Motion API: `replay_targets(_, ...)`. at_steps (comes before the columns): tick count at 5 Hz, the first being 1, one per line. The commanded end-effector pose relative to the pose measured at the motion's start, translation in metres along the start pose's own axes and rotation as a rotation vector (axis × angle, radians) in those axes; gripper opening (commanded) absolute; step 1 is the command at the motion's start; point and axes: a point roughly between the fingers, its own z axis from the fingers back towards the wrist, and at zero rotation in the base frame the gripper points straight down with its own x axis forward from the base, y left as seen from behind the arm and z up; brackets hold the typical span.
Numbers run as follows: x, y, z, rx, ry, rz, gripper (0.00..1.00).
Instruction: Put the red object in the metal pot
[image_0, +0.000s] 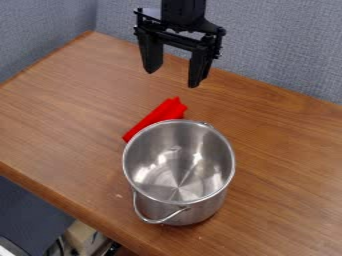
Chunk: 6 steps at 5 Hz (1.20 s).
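My gripper (178, 68) hung above the far part of the wooden table (54, 110), pointed straight down. Its two black fingers (151, 58) stood wide apart, at full spread, and nothing was held between them. The fingertips were clear of the table surface and touched no object.

The red object (151, 119) lay flat on the table, below and slightly left of my gripper as the camera saw it. It lay at a diagonal, its upper end towards my gripper and its lower end towards the left. Part of its near side was hidden behind the rim of the metal pot (179, 170), so I could not tell whether the two were touching. It lay outside the pot.

The metal pot stood upright near the front edge of the table, its mouth open towards the camera and its interior bare. Its wire handle (163, 214) hung down against the front wall.
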Motion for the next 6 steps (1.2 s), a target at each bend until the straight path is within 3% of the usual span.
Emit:
replay_targets(1,0.001,-0.005,-0.014,0.000,0.021,-0.016,1.00)
replay_targets(2,0.019,0.011,-0.024,0.015,0.035,0.020,1.00)
replay_targets(4,0.029,0.034,-0.033,0.052,0.050,0.057,1.00)
replay_targets(6,0.043,0.042,-0.058,0.087,0.075,-0.009,1.00)
